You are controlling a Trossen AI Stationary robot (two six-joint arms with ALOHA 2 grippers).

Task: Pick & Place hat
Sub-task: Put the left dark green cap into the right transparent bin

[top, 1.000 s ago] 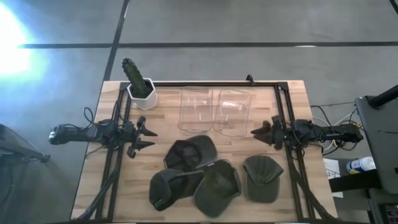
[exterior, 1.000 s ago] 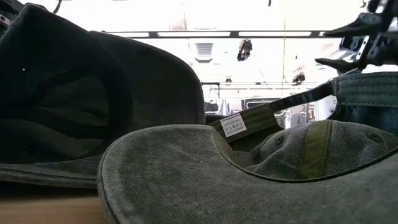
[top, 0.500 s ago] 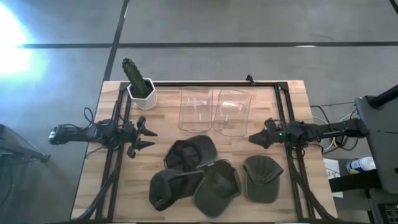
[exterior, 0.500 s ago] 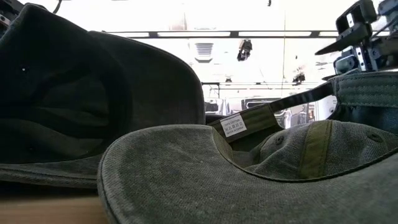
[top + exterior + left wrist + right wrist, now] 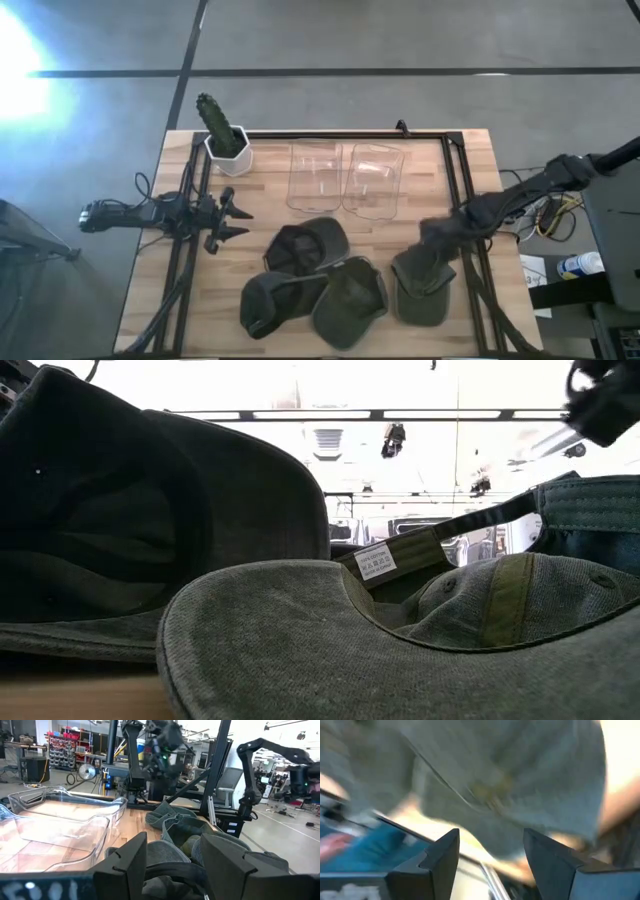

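Observation:
Several olive green hats lie crown-up or on their sides in a cluster on the wooden table: one (image 5: 311, 244) toward the middle, two (image 5: 270, 300) (image 5: 352, 300) near the front edge, one (image 5: 421, 286) apart at the right. My right gripper (image 5: 430, 240) is open and hangs over the far edge of the rightmost hat, which fills the right wrist view (image 5: 520, 780) past the spread fingers (image 5: 490, 837). It touches nothing. My left gripper (image 5: 236, 220) is open and empty at the table's left and faces the hats (image 5: 175, 827).
Two clear plastic bins (image 5: 315, 178) (image 5: 372, 180) stand side by side behind the hats. A cactus in a white pot (image 5: 226, 138) stands at the far left corner. A black frame rail (image 5: 452, 170) runs along the right side. In the low view the hats (image 5: 300, 630) block most of the table.
My right gripper has left its level resting place at the table's right side, has swung toward the near edge and has tipped down over the rightmost hat. It has stayed open. The hats have not moved.

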